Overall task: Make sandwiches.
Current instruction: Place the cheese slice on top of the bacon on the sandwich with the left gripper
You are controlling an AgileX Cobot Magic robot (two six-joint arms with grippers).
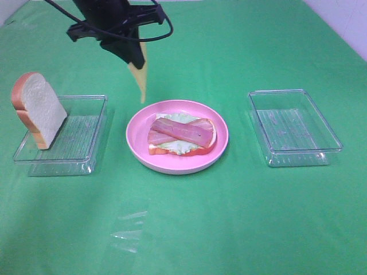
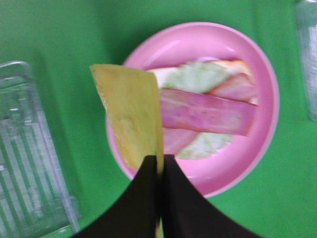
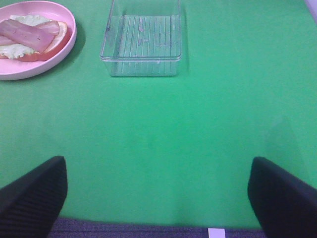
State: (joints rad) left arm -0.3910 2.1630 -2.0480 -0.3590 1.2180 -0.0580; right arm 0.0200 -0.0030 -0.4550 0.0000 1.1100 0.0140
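On the round pink plate (image 1: 137, 146) lies a bread slice with pale green lettuce (image 1: 179, 149) and reddish bacon strips (image 1: 180, 132) on top. My left gripper (image 1: 135, 60) is shut on a thin yellow cheese slice (image 1: 139, 77), which hangs down in the air behind the plate's left edge. In the left wrist view the cheese (image 2: 131, 116) hangs from the shut gripper (image 2: 160, 166) over the plate's rim (image 2: 270, 99). A second white bread slice (image 1: 39, 109) with orange-brown crust leans upright in the left clear tray (image 1: 86, 143). My right gripper (image 3: 157, 196) is open, held up over bare cloth.
An empty clear tray (image 1: 293, 127) stands right of the plate; it also shows in the right wrist view (image 3: 142, 44). The green cloth (image 1: 189, 229) covers the whole table. Black cables loop around the left arm at the top.
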